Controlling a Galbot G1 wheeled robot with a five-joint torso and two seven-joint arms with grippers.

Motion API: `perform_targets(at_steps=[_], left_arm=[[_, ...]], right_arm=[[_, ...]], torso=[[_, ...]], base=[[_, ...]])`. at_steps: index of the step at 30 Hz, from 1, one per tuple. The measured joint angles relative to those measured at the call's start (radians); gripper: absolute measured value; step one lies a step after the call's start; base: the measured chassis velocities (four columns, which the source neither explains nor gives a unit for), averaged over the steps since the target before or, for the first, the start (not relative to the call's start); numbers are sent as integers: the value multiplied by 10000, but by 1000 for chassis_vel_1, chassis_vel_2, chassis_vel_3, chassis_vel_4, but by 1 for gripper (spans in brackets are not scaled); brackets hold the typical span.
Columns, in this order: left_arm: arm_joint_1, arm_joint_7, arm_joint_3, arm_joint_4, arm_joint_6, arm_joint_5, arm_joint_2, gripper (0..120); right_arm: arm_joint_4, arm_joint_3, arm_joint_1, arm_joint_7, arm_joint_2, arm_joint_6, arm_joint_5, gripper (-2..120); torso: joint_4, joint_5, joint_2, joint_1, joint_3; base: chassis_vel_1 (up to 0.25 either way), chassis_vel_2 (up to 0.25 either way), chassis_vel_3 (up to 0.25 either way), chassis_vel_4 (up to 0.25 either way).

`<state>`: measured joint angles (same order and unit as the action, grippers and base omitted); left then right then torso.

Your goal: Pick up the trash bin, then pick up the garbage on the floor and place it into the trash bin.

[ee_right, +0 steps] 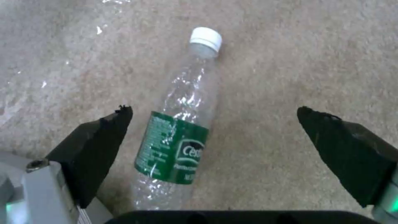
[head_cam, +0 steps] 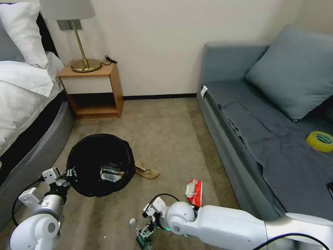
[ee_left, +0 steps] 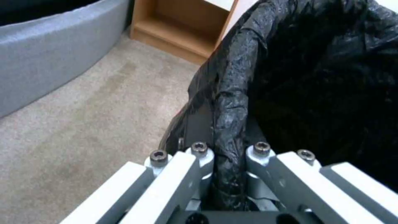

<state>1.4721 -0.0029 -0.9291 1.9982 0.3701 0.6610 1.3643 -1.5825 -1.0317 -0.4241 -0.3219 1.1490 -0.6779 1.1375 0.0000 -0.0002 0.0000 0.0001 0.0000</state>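
The trash bin (head_cam: 91, 158), lined with a black bag, is tilted with its mouth facing me. My left gripper (head_cam: 68, 174) is shut on its near rim, and the bag's edge (ee_left: 232, 102) is pinched between the fingers (ee_left: 199, 161). A shiny wrapper (head_cam: 111, 172) lies inside the bin. The clear bottle (ee_right: 182, 137) with a green label and white cap lies flat on the carpet. My right gripper (ee_right: 215, 109) hangs open just above it, one finger on each side. In the head view that gripper (head_cam: 148, 232) is low at the bottom centre, over the bottle (head_cam: 138, 233). Crumpled tan paper (head_cam: 147, 171) lies beside the bin. A red-and-white packet (head_cam: 194, 192) lies further right.
A bed (head_cam: 24, 104) runs along the left, and a wooden nightstand (head_cam: 93, 90) with a lamp stands at the wall. The grey sofa (head_cam: 263, 125) lines the right side, carrying a yellow tape roll (head_cam: 319, 141) and a black phone (head_cam: 330, 189). Open carpet lies between bin and sofa.
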Motion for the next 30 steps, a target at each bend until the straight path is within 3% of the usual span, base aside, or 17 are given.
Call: perform_targets(at_steps=[13, 30], left_arm=[[-21, -4, -247, -98, 23, 138, -67, 4], [-40, 104, -297, -25, 23, 95, -42, 4]], right_arm=[[562, -681, 678, -820, 940, -594, 1414, 100], [1359, -954, 13, -1348, 1586, -597, 1642, 100]], torso=[[1, 1, 0, 0, 0], [0, 2, 0, 0, 0]], base=[[0, 0, 0, 0], [0, 0, 0, 0]])
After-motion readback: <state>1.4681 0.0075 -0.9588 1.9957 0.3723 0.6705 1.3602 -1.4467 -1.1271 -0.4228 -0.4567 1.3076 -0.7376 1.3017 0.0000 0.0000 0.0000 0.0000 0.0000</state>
